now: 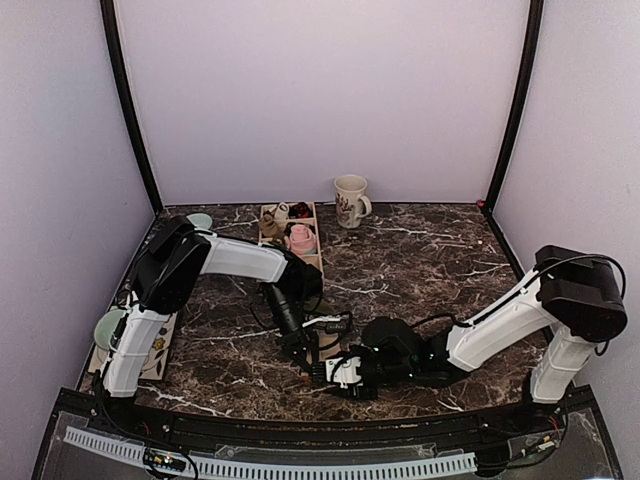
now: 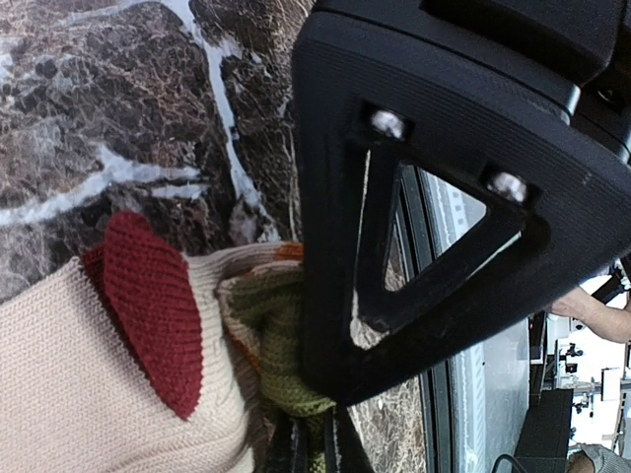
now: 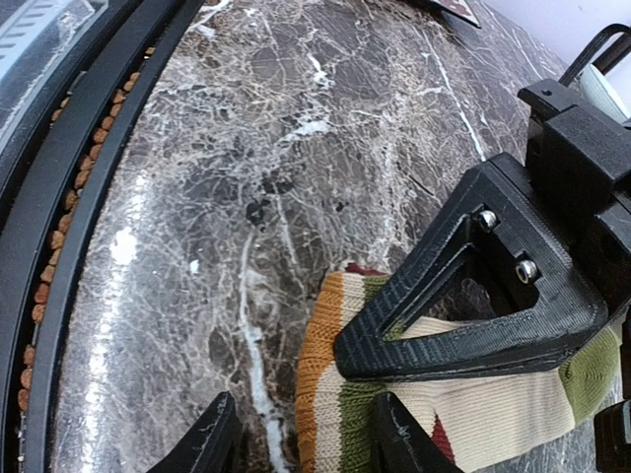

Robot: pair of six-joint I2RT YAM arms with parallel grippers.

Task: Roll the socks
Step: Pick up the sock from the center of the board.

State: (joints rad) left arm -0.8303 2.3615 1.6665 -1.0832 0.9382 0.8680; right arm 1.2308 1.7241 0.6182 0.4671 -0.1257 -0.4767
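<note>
The top view takes in the marble table (image 1: 430,250) and mug (image 1: 350,200). The wrist views show the socks (image 2: 59,374) plainly, beige on striped, well in front of the mug. Both arms reach low there, the left gripper (image 2: 315,455) pinching sock fabric and the right gripper (image 3: 301,439) spread astride the striped cuff.

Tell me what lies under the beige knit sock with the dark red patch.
A striped green and orange knit sock shows from under its edge. The beige knit sock and the shut black left claw cover the rest of it.

Both arms low, left gripper (image 2: 314,445) closed, right gripper (image 3: 304,431) parted.
</note>
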